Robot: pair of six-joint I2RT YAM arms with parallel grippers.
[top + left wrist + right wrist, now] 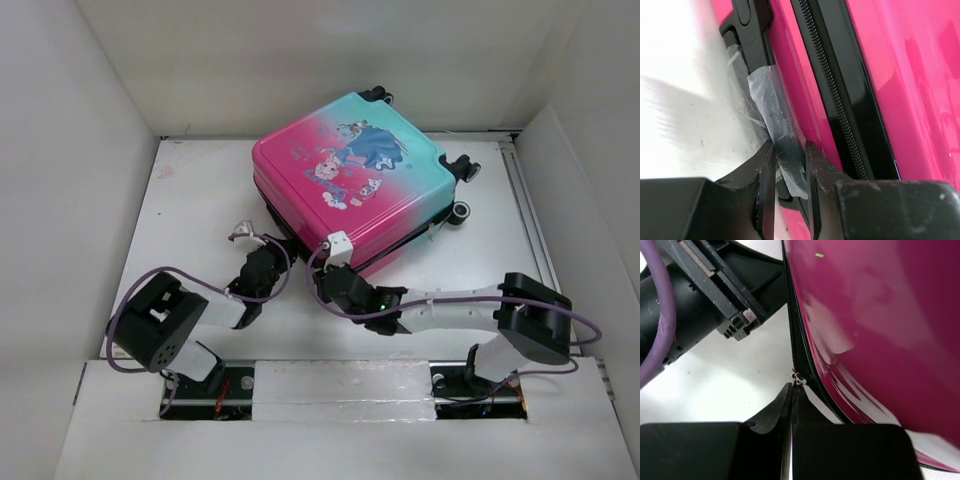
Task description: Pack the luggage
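Observation:
The luggage (350,170), a pink-to-teal hard shell with cartoon print, lies flat and closed on the white table, wheels (462,170) at the far right. My left gripper (262,264) is at its near-left side. In the left wrist view this gripper (790,150) is shut on the black carry handle (771,100), which is wrapped in clear plastic, beside the pink shell (910,75) and the zipper track (840,110). My right gripper (336,258) is at the near corner. In the right wrist view it (792,388) is shut, pinching the small metal zipper pull (799,378) against the shell (875,315).
White walls (90,150) box in the table on the left, back and right. A raised white ledge (340,385) runs along the near edge between the arm bases. The left arm's wrist and purple cable (685,305) sit close to the left of the right gripper.

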